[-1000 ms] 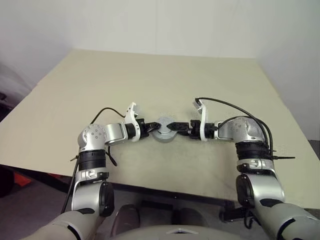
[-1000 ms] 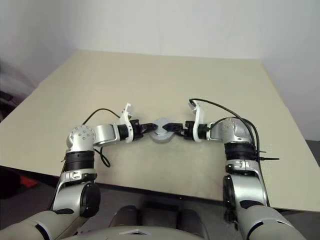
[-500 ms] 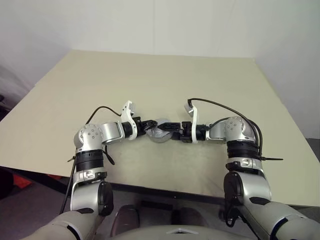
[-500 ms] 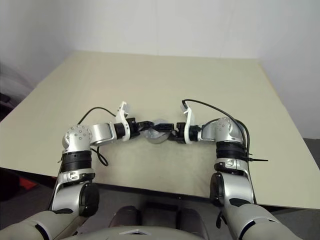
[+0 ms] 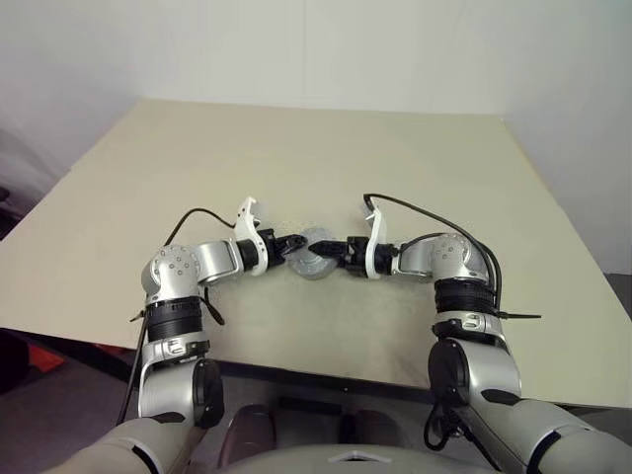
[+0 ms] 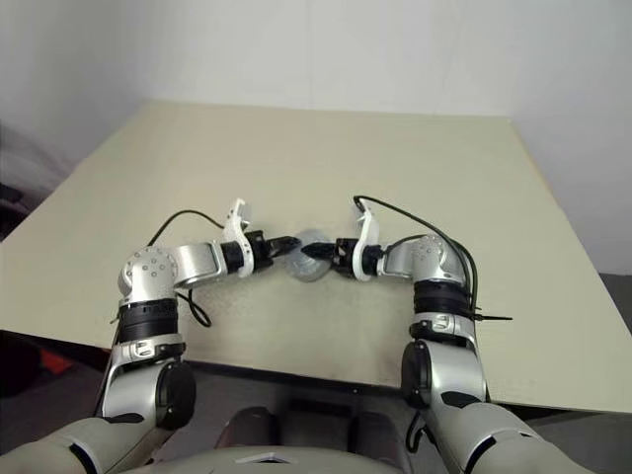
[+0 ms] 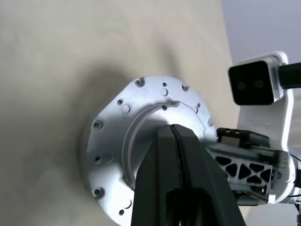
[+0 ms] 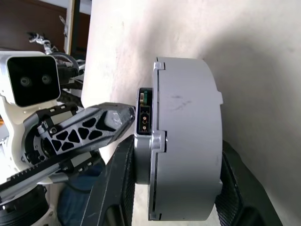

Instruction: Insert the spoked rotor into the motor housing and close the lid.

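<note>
The round grey metal motor housing (image 5: 316, 263), a closed puck with a bolted, flanged face, sits at the centre of the head view, held off the beige table (image 5: 326, 158) between the 2 grippers. It looks stiff, fairly heavy and smooth-walled, so it is likely to slip; opposite points on the rim seem the safest hold. The right gripper (image 8: 169, 188) has its black fingers set on either side of the cylindrical wall. The left gripper (image 7: 175, 141) has its fingers pressed together against the flanged face. Both forearms angle inward, meeting at mid-frame.
</note>
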You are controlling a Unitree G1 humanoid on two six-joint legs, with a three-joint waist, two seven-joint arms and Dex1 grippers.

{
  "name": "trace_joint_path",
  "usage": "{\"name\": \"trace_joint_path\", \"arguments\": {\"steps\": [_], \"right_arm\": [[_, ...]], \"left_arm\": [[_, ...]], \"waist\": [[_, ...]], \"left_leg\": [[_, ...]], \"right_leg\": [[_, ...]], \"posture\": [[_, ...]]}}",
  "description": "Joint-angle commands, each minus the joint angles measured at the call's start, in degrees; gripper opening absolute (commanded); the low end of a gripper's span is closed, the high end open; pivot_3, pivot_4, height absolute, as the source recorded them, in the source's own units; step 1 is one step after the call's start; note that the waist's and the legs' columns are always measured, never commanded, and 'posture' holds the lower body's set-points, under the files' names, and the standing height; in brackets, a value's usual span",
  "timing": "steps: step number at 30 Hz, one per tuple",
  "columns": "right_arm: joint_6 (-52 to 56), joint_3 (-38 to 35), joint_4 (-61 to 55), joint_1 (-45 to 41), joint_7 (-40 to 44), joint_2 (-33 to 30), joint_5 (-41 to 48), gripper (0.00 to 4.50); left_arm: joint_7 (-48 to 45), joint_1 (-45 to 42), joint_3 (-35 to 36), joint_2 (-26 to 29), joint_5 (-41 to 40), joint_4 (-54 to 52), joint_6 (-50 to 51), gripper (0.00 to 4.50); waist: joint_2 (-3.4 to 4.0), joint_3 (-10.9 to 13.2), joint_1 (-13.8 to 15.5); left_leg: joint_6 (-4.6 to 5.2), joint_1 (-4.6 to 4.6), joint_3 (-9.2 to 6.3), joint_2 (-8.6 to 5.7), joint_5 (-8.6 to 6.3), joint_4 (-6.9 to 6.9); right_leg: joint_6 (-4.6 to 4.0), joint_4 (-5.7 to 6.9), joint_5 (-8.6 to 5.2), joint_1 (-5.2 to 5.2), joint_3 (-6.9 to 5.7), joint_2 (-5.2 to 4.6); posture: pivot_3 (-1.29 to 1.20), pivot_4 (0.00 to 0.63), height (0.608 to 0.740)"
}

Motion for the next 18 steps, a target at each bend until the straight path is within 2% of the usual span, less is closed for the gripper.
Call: {"name": "trace_joint_path", "arguments": {"steps": [1,12,18], "right_arm": [[-1.04,1.08,-1.73,-1.23,0.1,-0.18,1.23,2.09],[-5.23,1.43,0.77,-1.75,0.05,-0.51,1.05,2.08],[-7.32,-3.44,5.16,-3.99,-2.63,0.5,2.8,2.08]], "left_arm": [[0.31,0.2,-0.59,-0.38,0.65,0.06,0.29,0.0],[-0.59,0.59,-0.13,-0.52,0.39,-1.07,-2.17,0.0],[-5.43,2.84,3.18,-1.27,-6.39,-9.01,-7.05,0.0]], "waist": [[0.0,0.0,0.09],[0.01,0.0,0.23],[0.01,0.03,-0.03]], "left_leg": [[-0.01,0.0,0.0,-0.01,0.01,0.0],[-0.05,0.06,0.0,-0.01,0.02,-0.01],[-0.06,-0.06,0.0,0.0,0.04,-0.02]], "right_leg": [[0.0,0.0,0.0,0.0,0.0,-0.01],[0.0,0.0,0.0,0.03,0.0,-0.01],[-0.01,0.0,0.01,-0.08,0.0,-0.01]], "posture": [[0.0,0.0,0.74],[0.0,0.0,0.74],[0.0,0.0,0.74]]}}
